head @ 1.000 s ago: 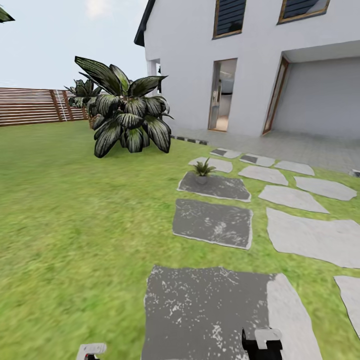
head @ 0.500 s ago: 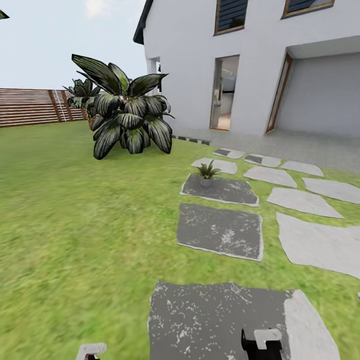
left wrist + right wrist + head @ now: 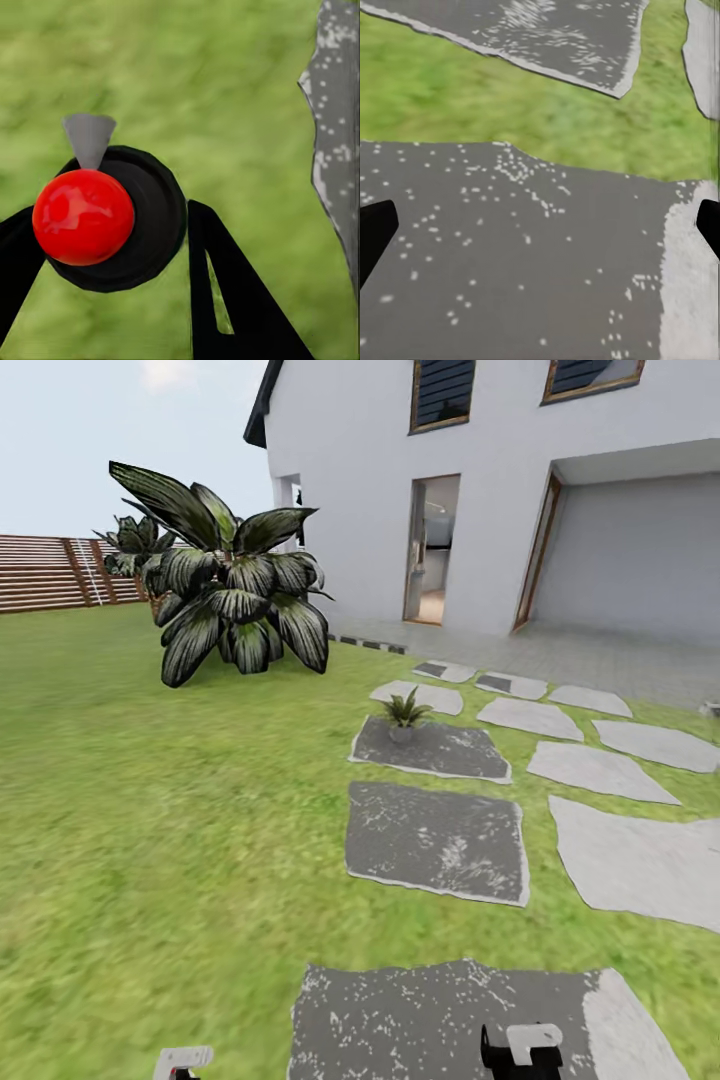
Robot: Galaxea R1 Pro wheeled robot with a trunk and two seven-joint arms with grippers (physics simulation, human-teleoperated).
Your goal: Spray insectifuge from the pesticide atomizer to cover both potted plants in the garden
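Note:
One potted plant (image 3: 404, 712), a small green rosette in a grey pot, stands on a dark stepping stone (image 3: 432, 749) ahead of me in the garden. In the left wrist view, my left gripper (image 3: 112, 214) is shut on the pesticide atomizer (image 3: 112, 217). It is seen end-on as a round black body with a red ball top and a grey nozzle, between the two black fingers (image 3: 225, 300). My right gripper (image 3: 544, 217) is open with nothing in it, over a dark stone (image 3: 510, 247). Both grippers (image 3: 183, 1063) (image 3: 522, 1050) peek in at the head view's bottom edge.
A big dark-leaved bush (image 3: 225, 595) stands on the lawn to the left, with a brown slatted fence (image 3: 50, 572) behind it. The white house (image 3: 500, 490) fills the back right. Pale stepping stones (image 3: 600, 770) run to the right, with dark ones (image 3: 435, 840) straight ahead.
The whole view has shifted: bush and fence slid left, and the near stones sit lower in the picture. Both grippers hold the same place and state.

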